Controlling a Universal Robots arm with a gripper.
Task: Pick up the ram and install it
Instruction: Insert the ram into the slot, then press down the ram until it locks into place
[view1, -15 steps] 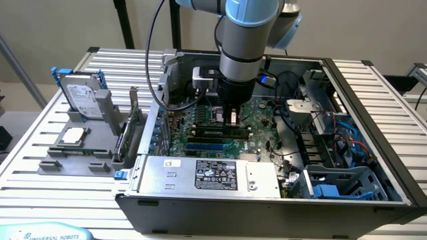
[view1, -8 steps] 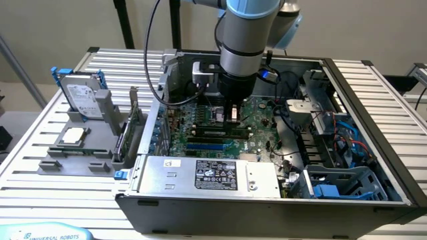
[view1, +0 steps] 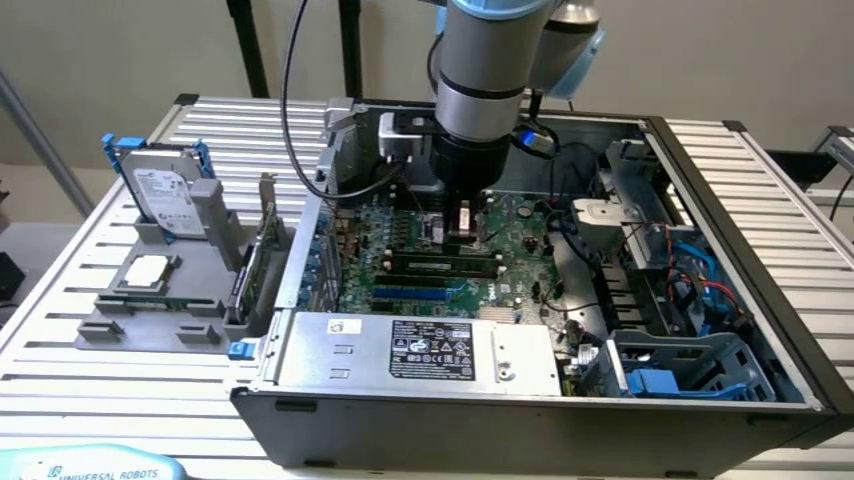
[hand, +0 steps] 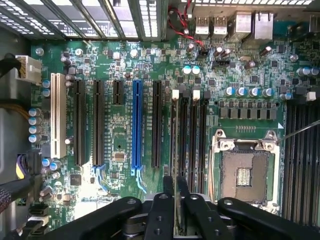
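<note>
- One Universal Robots arm is reaching straight down into an open computer case, which is lying on its side across the middle of the slatted bench so that the motherboard is facing up within the tool's reach.
- The end effector is hanging over the bank of memory slots near the middle of the motherboard. In the wrist view its fingertips are standing close together, clenched on a thin green edge running between them.
- That edge appears to be the ram, standing on its long side in the memory slot nearest the blue expansion slot. In the exterior view the ram is showing as a narrow green stick with dark chips, lying along the slot directly under the tool.
- The fingers are pinching the stick across its thin faces, likely because that is the one hold that is keeping it upright and in line with the slot.
- White latches are sitting at the slot ends, towards the case's rear edge; whether the stick is fully seated is not clear.
- The empty processor socket is lying open beside the memory slots.
- A grey holder by the bench's edge at the exterior view's left is keeping a hard drive, a processor chip and an upright expansion card in fixed spots.
</note>
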